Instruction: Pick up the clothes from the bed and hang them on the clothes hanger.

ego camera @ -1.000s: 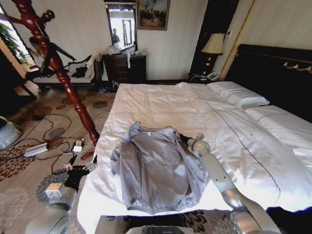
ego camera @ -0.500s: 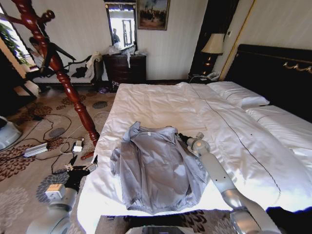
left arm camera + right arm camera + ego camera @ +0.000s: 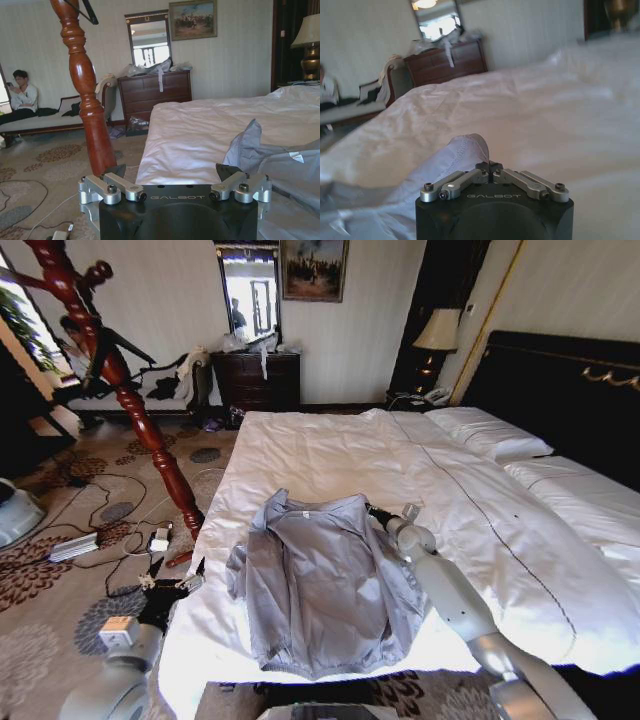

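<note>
The clothes [image 3: 320, 580], a light grey-blue jacket, lie spread flat at the near end of the bed [image 3: 320, 450], collar pointing up the bed. My right gripper [image 3: 372, 512] rests at the jacket's right shoulder. In the right wrist view the right gripper [image 3: 490, 167] is shut, pinching a raised fold of the jacket [image 3: 467, 147]. My left gripper [image 3: 172, 585] hovers over the floor beside the bed's left edge. In the left wrist view the left gripper [image 3: 172, 175] is open, and the jacket [image 3: 280, 160] lies off to one side of it. The black clothes hanger [image 3: 118, 350] hangs on the coat stand.
A tall reddish-brown coat stand [image 3: 140, 410] rises from the carpet left of the bed, close to my left arm. Cables and a power strip [image 3: 75, 545] lie on the floor. A dark dresser [image 3: 258, 380] stands against the far wall. Pillows [image 3: 490, 432] and a black headboard [image 3: 560, 380] are at the right.
My right wrist has shifted a little farther up the bed at the jacket's shoulder. My left gripper has edged slightly toward the bed. The jacket lies as before, except that its right shoulder is pulled up slightly.
</note>
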`<state>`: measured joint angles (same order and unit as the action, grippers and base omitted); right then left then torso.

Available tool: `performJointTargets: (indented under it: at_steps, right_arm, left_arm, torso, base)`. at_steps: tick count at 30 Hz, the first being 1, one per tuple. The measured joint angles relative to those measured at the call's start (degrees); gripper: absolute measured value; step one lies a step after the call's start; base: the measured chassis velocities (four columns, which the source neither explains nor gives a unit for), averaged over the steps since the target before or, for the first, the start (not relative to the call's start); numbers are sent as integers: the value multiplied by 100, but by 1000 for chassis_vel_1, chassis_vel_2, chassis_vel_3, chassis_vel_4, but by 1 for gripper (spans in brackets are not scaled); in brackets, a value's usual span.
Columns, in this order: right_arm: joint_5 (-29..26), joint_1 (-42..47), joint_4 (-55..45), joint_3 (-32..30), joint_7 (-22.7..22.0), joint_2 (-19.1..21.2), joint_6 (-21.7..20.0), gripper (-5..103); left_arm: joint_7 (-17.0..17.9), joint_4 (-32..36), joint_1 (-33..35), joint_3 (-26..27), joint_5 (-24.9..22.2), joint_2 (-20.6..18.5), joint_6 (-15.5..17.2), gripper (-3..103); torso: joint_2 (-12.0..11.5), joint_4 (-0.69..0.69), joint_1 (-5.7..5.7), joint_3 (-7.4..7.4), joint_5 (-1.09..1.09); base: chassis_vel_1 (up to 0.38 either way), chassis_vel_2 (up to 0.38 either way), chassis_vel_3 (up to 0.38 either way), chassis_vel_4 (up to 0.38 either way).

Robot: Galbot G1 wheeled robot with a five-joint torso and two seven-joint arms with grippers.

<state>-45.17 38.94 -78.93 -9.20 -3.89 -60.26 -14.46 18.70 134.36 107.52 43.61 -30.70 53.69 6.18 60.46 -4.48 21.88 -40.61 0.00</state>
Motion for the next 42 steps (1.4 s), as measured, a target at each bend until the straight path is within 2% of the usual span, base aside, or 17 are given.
performJointTargets:
  at_steps: [4, 6, 9, 10, 12, 14, 18, 24, 26, 28, 30, 31, 33, 35, 38, 41, 42]
  right_arm:
    - [1517, 109, -122, 240, 79, 89, 560, 0]
    - [1717, 117, -130, 281, 84, 98, 646, 0]
    - [2878, 124, -145, 434, 86, 83, 1045, 0]
    - [2878, 124, -145, 434, 86, 83, 1045, 0]
    - [3691, 116, -115, 513, 67, 36, 1362, 0]
    - [4186, 124, -79, 569, 44, -2, 1603, 0]
    - [4434, 136, -34, 600, 0, -40, 1741, 0]
    - [4437, 134, 26, 624, -56, -6, 1770, 0]
    - [4437, 134, 26, 624, -56, -6, 1770, 0]
    - [4377, 132, 29, 632, -75, -5, 1766, 0]
    - [4328, 137, 29, 626, -86, -38, 1734, 0]
    - [4287, 141, 26, 614, -102, -65, 1699, 0]
    - [4262, 143, 21, 611, -113, -75, 1677, 0]
    - [4240, 143, 5, 609, -137, -97, 1642, 0]
    - [4235, 143, -4, 607, -144, -107, 1627, 0]
    - [4226, 130, -6, 594, -151, -113, 1609, 0]
    - [4226, 130, -6, 594, -151, -113, 1609, 0]
  left_arm:
    - [22, 45, -42, 14, -71, -55, 35, 100]
    - [22, 56, -40, 22, -75, -59, 42, 100]
    - [36, 109, -20, 97, -111, -72, 55, 100]
    - [36, 109, -20, 97, -111, -72, 55, 100]
    - [74, 169, -7, 172, -181, -101, 105, 100]
    - [120, 232, -22, 240, -255, -155, 168, 100]
    - [217, 342, -105, 295, -492, -252, 292, 100]
    - [377, 456, -423, 379, -1129, -577, 453, 100]
    - [377, 456, -423, 379, -1129, -577, 453, 100]
    - [390, 376, -745, 350, -1357, -759, 437, 100]
    - [339, 200, -1201, 131, -1429, -816, 357, 100]
    - [325, 0, -1708, -227, -1511, -843, 325, 100]
    - [320, -140, -1970, -447, -1542, -870, 317, 100]
    - [304, -610, -2617, -973, -1576, -1036, 285, 100]
    - [304, -852, -2985, -1235, -1639, -1143, 279, 100]
    - [391, -1379, -4103, -1777, -1960, -1379, 321, 100]
    - [391, -1379, -4103, -1777, -1960, -1379, 321, 100]
  torso:
    - [0, 2, 0, 0, -1]
    - [0, 2, 0, 0, -1]
    - [0, 1, 0, 0, -1]
    - [0, 1, 0, 0, -1]
    - [0, 3, 0, 0, -1]
    - [0, 2, 0, 0, -1]
    - [0, 1, 0, 0, -1]
    - [0, 0, 0, 0, -1]
    - [0, 0, 0, 0, -1]
    - [0, 1, 0, 0, 1]
    - [0, 2, 0, 0, -1]
    - [0, 1, 0, 0, -2]
    - [0, -1, 0, 0, -2]
    - [0, 0, 0, -1, -1]
    - [0, 1, 0, -1, -2]
    - [0, -1, 0, -1, -1]
    - [0, -1, 0, -1, -1]
  base:
    - [0, 0, 0, 0]
    - [0, 0, 0, 0]
    - [0, 0, 0, 0]
    - [0, 0, 0, 0]
    - [0, 0, 0, 0]
    - [0, 0, 0, 0]
    - [0, 0, 0, 0]
    - [0, 0, 0, 0]
    - [0, 0, 0, 0]
    - [0, 0, 0, 0]
    - [0, 0, 0, 0]
    - [0, 0, 0, 0]
    - [0, 0, 0, 0]
    - [0, 0, 0, 0]
    - [0, 0, 0, 0]
    - [0, 0, 0, 0]
    - [0, 0, 0, 0]
